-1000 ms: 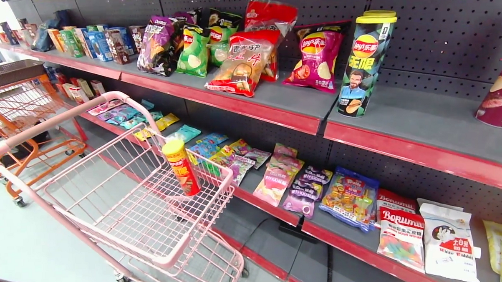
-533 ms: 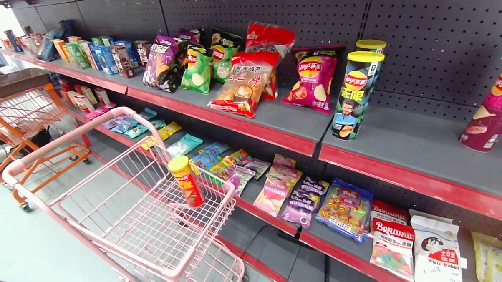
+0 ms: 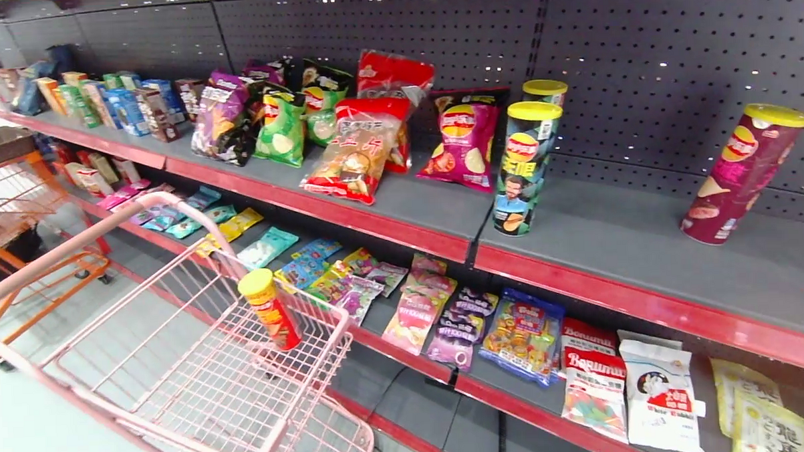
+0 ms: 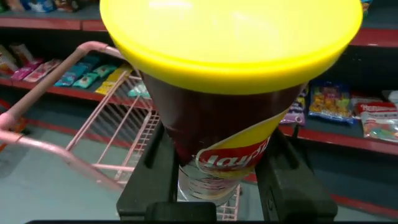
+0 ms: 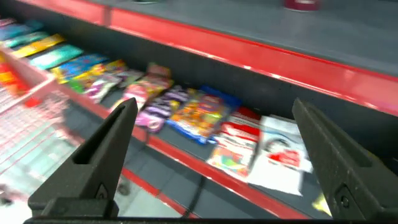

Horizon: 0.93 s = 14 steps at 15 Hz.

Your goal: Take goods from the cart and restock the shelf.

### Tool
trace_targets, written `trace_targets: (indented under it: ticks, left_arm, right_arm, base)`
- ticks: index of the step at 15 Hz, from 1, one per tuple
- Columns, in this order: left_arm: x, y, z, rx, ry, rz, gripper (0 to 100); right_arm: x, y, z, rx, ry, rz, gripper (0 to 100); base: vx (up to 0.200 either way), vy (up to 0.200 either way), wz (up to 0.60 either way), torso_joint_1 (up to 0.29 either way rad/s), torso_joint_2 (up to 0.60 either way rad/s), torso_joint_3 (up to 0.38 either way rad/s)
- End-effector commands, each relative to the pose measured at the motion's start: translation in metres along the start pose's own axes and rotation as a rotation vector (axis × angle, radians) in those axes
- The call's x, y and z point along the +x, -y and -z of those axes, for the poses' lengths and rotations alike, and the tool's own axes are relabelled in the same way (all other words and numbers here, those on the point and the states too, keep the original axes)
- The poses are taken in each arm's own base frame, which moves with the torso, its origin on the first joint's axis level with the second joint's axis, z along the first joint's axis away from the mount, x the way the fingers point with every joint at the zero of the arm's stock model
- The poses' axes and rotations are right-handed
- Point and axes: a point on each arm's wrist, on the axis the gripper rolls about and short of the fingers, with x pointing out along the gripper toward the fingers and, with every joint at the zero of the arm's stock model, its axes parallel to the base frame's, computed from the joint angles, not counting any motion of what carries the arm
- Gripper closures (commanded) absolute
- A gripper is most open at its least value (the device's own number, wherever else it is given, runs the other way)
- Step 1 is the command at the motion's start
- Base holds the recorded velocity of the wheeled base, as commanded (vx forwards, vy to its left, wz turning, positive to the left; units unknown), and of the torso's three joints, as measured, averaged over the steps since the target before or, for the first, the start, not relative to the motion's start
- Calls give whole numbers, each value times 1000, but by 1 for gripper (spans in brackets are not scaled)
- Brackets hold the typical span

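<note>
1. Since the head view swung right, goods on the grey shelf (image 3: 610, 245) sit unmoved.
2. One cylindrical can (image 4: 211, 124), smooth yellow lid, is clamped by the left gripper (image 4: 219, 171); the right gripper (image 5: 214, 107) gapes wide.
3. Upright in the pink wire cart (image 3: 200, 387), far right corner, stands a second can (image 3: 271, 311), red.

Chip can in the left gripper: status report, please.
Left gripper: jaws shut on chip can. Right gripper: jaws open, nothing held, before lower shelf. Another can stands in pink cart. No obstacle seen.
</note>
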Motion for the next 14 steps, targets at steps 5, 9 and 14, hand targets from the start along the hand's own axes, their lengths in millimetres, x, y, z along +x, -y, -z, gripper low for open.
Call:
trace_targets:
  ticks: [5,9,14]
  left_arm:
    - [1,0,0,3,-9,15,100]
    - [5,0,0,23,-29,27,100]
    - [3,0,-1,52,-23,17,100]
  right_arm:
    - [0,0,0,-2,0,-1,0]
    - [0,0,0,-2,0,-1,0]
    - [0,0,0,-2,-1,-1,0]
  base:
    - [0,0,-600,8,1,-3]
    - [0,0,-600,1,1,1]
    - [0,0,-120,0,0,0]
